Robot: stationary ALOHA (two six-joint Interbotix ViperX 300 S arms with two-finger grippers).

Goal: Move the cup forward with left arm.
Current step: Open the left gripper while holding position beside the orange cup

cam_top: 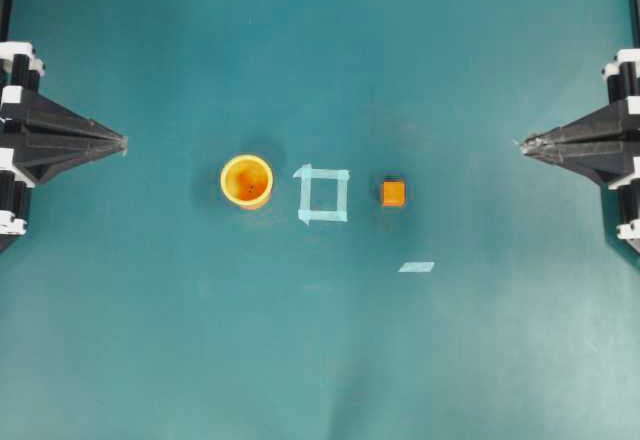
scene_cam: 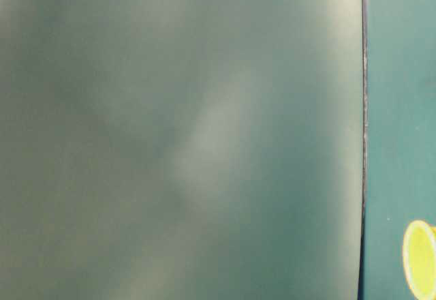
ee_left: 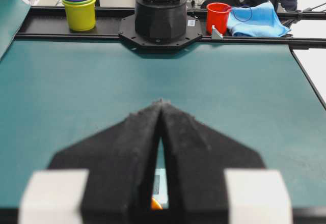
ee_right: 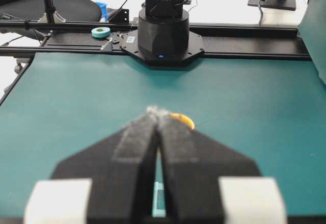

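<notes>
The small round yellow-orange plastic cup (cam_top: 246,181) stands upright on the teal table mat (cam_top: 320,360), just left of a pale tape square (cam_top: 323,194); the black pointed left gripper (cam_top: 122,143) and right gripper (cam_top: 524,145) sit well apart from it, jaws pressed together, empty.

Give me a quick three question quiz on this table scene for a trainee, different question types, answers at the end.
1. True or false: the cup stands inside the tape square.
2. Multiple choice: in the overhead view, the cube lies A) left of the cup, B) right of the tape square, C) in the left gripper.
3. Fill in: the right gripper is ____ and holds nothing.

Key:
1. False; the cup stands just left of the square.
2. B.
3. Shut.
</notes>
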